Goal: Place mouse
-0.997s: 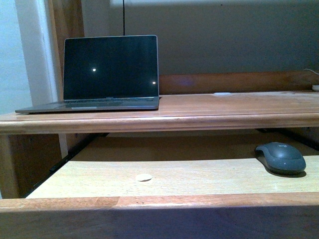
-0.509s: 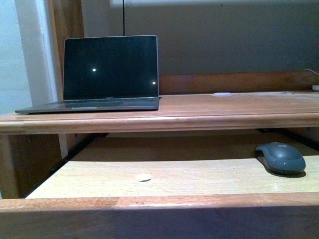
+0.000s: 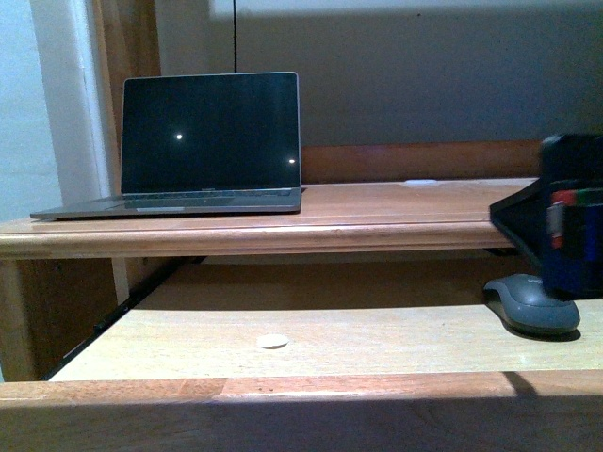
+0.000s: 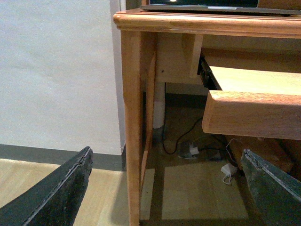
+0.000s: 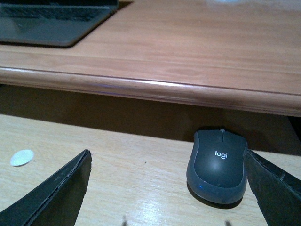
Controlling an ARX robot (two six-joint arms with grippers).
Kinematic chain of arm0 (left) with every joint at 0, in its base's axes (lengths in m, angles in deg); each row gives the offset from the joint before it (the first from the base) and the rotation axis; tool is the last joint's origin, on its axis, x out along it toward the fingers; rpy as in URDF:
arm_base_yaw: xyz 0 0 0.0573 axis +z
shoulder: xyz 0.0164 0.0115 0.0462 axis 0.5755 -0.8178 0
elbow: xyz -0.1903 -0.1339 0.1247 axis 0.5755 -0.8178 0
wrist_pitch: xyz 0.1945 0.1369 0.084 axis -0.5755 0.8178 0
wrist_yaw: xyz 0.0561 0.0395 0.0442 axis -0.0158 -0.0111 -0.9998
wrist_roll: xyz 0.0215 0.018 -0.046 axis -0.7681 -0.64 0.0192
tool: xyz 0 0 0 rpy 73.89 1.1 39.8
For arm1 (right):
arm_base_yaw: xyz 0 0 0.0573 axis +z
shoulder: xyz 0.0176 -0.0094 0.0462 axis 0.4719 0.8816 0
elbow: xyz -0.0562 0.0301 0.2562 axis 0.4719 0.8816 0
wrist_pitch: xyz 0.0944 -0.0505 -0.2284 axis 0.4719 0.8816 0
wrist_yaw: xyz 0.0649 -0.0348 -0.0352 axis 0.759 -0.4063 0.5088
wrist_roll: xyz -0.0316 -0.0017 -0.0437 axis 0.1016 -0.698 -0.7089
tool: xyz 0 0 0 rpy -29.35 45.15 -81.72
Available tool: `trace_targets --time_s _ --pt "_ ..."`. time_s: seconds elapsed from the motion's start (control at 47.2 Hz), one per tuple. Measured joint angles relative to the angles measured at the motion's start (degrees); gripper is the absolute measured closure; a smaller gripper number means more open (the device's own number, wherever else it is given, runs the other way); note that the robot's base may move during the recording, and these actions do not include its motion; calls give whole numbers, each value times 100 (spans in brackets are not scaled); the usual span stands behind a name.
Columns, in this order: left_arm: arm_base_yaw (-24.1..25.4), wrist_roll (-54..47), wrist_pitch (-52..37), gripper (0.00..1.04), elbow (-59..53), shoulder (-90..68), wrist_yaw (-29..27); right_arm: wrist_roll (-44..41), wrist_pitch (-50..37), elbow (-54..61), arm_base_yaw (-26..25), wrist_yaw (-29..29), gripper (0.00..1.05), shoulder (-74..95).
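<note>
Approach step. Mouse [image 3: 530, 303] is found on pull-out tray [image 3: 330, 330], right end, ungrasped. Right gripper [image 5: 165, 160] is spread wide and empty, mouse off-centre near one finger; left gripper [image 4: 167, 157] is spread too. Next: jaws to be centred on mouse, lowered, closed.

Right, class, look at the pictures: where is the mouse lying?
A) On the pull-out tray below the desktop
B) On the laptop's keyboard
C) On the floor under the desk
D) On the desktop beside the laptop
A: the mouse rests on the pale pull-out tray, lower than the desktop that carries the open laptop.
</note>
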Motion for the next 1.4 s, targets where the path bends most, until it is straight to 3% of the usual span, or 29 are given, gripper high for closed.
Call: trace_targets --time_s 0.445,0.827,1.06,1.272,1.4 --pt "0 0 0 8 0 0 -2 282 1633 -1499 0 -962 7 1480" --pt "0 0 0 8 0 0 -2 313 1790 -1895 -127 -1631 7 2116" --pt "0 0 0 8 0 0 -2 341 1849 -2098 -240 -1711 7 2391" --pt "0 0 0 8 0 0 -2 479 1862 -2092 -356 -1652 40 2459" --pt "0 0 0 8 0 0 -2 494 1775 -1921 -385 -1478 49 2293"
